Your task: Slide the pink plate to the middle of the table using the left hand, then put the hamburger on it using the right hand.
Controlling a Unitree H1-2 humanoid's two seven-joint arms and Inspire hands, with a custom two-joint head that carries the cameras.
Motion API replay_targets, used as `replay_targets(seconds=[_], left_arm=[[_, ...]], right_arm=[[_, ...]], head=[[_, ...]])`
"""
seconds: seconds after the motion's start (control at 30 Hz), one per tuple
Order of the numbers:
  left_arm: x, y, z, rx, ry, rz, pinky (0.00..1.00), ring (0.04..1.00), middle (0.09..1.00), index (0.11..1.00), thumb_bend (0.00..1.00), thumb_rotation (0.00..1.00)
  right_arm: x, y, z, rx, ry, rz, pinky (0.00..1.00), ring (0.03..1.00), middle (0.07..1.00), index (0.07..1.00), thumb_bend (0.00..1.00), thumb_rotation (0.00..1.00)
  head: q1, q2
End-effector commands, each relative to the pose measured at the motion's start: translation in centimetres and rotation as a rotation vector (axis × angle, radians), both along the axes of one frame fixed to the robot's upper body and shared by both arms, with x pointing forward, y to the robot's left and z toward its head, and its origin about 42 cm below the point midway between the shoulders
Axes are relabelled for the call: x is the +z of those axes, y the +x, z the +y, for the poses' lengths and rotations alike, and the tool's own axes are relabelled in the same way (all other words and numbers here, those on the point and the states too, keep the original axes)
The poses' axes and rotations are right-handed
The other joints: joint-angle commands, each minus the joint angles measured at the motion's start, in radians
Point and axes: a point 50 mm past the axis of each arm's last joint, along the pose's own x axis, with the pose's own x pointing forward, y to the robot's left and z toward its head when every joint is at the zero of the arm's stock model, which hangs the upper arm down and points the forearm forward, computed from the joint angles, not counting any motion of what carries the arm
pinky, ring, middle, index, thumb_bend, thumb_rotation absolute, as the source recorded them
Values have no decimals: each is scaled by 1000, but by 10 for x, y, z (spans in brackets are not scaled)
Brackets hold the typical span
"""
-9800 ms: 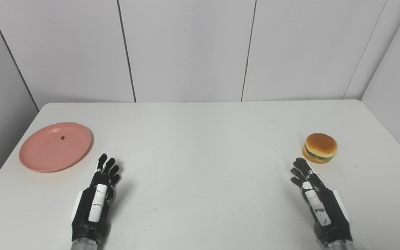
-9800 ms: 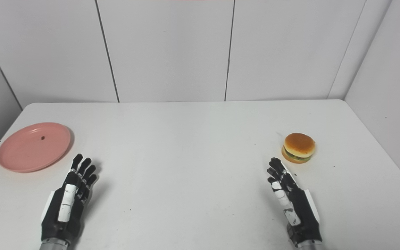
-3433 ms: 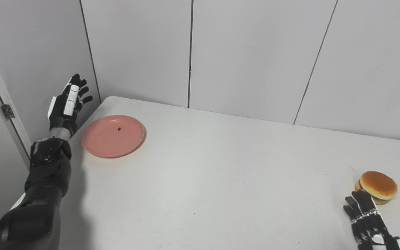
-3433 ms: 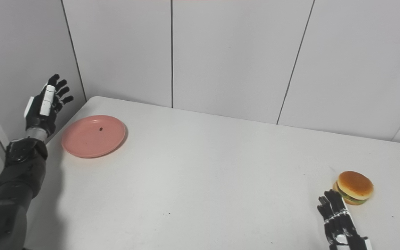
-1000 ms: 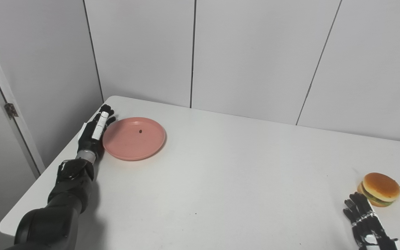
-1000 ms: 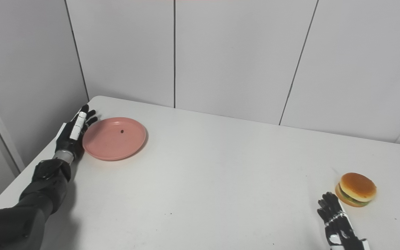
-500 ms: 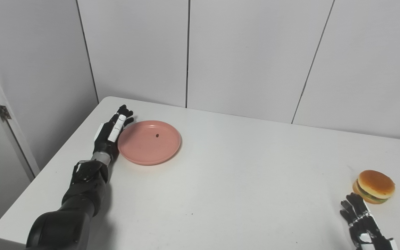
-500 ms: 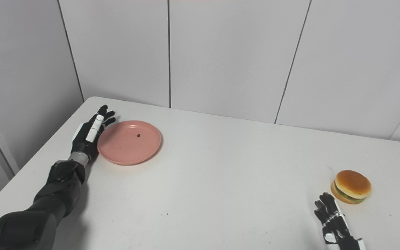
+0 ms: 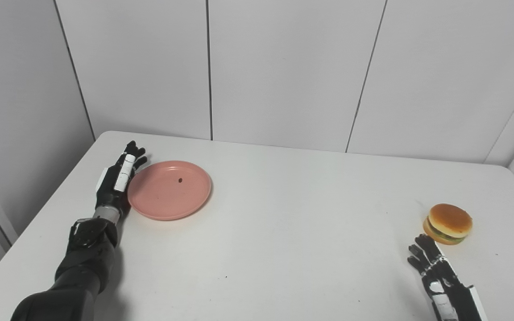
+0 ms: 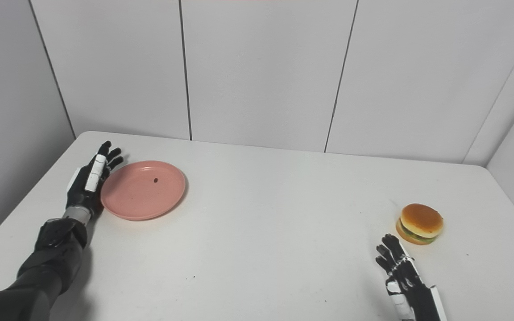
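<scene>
The pink plate (image 9: pixel 169 190) lies flat on the white table (image 9: pixel 283 232), toward its left side, with a small dark speck on it. My left hand (image 9: pixel 117 181) is open, fingers straight, resting edge-on against the plate's left rim; it also shows in the right eye view (image 10: pixel 88 181). The hamburger (image 9: pixel 447 223) sits at the table's right side. My right hand (image 9: pixel 440 278) is open and empty, lying on the table just in front of the hamburger, not touching it.
White panelled walls (image 9: pixel 283 67) stand behind the table and along its left and right sides. The table's left edge (image 9: pixel 38 209) runs close beside my left arm.
The camera has panned right. My left hand stays against the plate's left rim as in the last frames; the plate has slid right, away from the table's left edge, over the last second.
</scene>
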Motion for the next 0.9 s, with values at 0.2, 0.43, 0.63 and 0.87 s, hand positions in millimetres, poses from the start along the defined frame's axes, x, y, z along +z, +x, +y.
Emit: replay_targets(seconds=[0.2, 0.43, 0.63, 0.87], left_arm=[[-10, 5, -46, -107, -18, 17, 828, 918, 914, 937, 969, 805], [-11, 8, -73, -146, -35, 1, 883, 918, 915, 928, 952, 774], [-15, 9, -96, -173, -1, 19, 849, 908, 907, 944, 977, 802], [-16, 9, -123, -200, -34, 10, 900, 919, 906, 941, 914, 776]], right_arm=[[-21, 7, 20, 8, 17, 111, 914, 915, 934, 902, 823, 801], [-20, 7, 25, 17, 9, 104, 921, 916, 933, 909, 799, 814], [-18, 7, 28, 16, 15, 102, 908, 907, 928, 904, 816, 808], [-17, 8, 30, 16, 11, 100, 899, 900, 923, 900, 817, 797]], head=[[-40, 9], [-62, 22], [-75, 31], [-89, 37]])
